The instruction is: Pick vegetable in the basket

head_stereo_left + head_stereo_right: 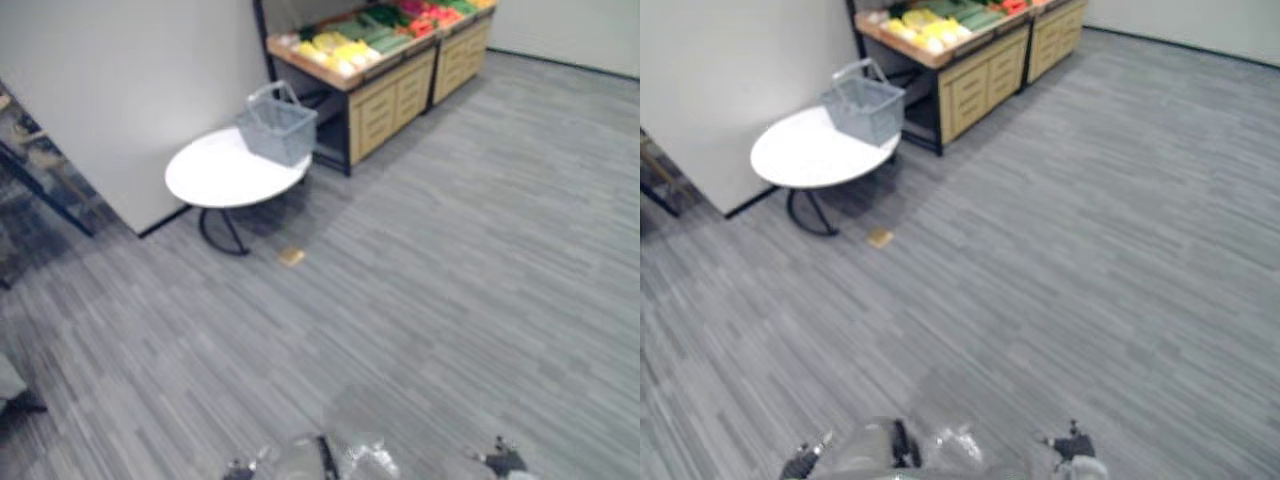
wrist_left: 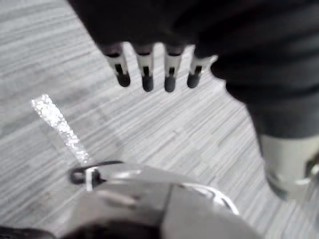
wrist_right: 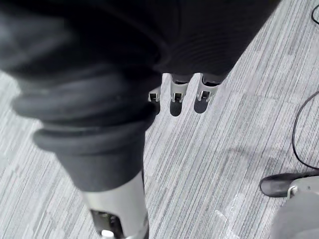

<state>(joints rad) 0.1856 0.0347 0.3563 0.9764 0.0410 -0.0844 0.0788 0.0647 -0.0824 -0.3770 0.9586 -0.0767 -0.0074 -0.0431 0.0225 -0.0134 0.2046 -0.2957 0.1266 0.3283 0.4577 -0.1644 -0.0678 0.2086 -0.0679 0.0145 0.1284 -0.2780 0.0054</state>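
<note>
A grey plastic basket [image 1: 277, 125] with its handle up stands on the back edge of a round white table [image 1: 215, 175], far ahead to the left. Behind it a wooden stand [image 1: 385, 100] carries yellow vegetables [image 1: 335, 47], green vegetables [image 1: 375, 30] and red vegetables [image 1: 430, 18] in rows. My left hand [image 2: 146, 67] hangs over the grey floor with straight fingers and holds nothing. My right hand [image 3: 176, 97] also hangs with straight fingers over the floor, empty. Both hands are far from the basket and the stand.
A small tan object [image 1: 291, 257] lies on the floor just before the table. A white wall [image 1: 130, 80] rises behind the table, with a dark rack [image 1: 40, 160] at the far left. Grey striped carpet [image 1: 450, 300] stretches between me and the stand.
</note>
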